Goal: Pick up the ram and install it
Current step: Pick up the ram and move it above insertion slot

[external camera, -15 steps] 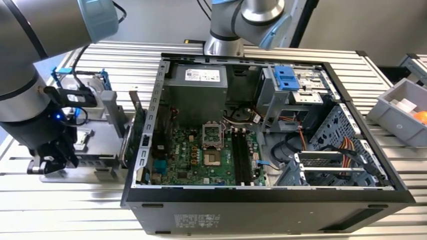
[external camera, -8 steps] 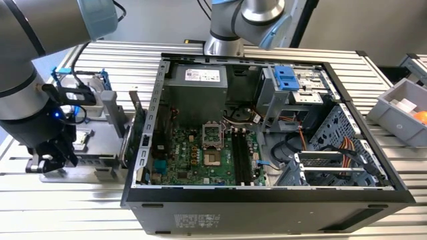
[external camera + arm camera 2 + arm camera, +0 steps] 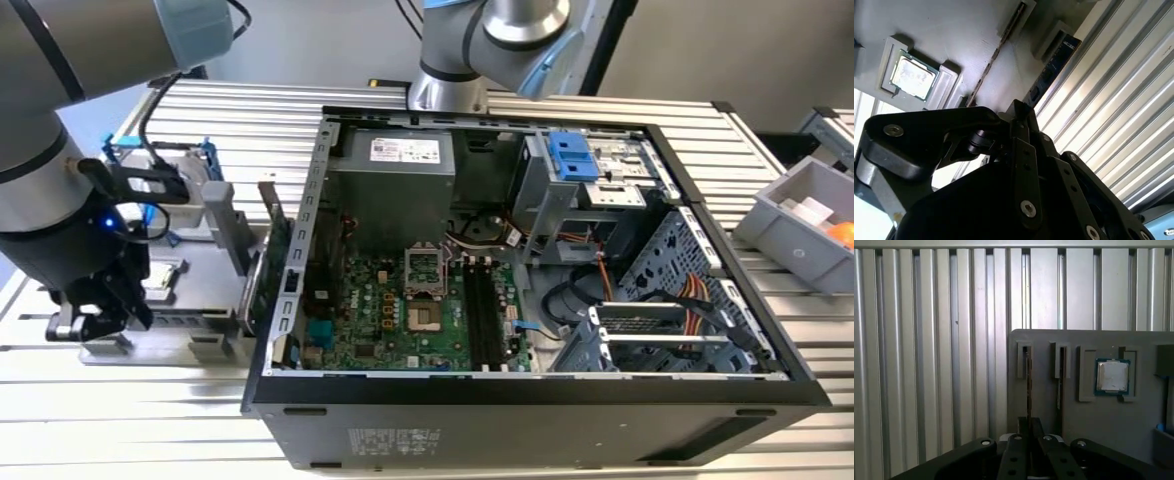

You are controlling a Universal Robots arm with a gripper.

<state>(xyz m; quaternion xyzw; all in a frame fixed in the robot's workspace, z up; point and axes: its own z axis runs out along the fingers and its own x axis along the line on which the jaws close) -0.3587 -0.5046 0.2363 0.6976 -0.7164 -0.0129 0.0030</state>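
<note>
Exterior view: hand point(image 3: 88, 322) low over the grey parts holder point(image 3: 200, 345), at the exterior view's left of the open computer case point(image 3: 307, 300).
Second wrist view: ram point(image 3: 1054, 65) on edge in the holder's outer slot. Hand narrow, apparently pinching its top edge.
First wrist view: ram edge-on point(image 3: 1029, 380), processor point(image 3: 1112, 376) well apart.
Judged light, stiff, fragile. Grip the board's edges, not the chips.

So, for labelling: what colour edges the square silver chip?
Square silver chip: teal-blue edge, first wrist view.

Past the slotted end of the grey holder point(image 3: 1094, 435), bare ribbed counter point(image 3: 929, 365) gives my hand point(image 3: 1029, 422) free passage; beside the holder the computer case point(image 3: 534, 405) (tall, close) blocks the way.
</note>
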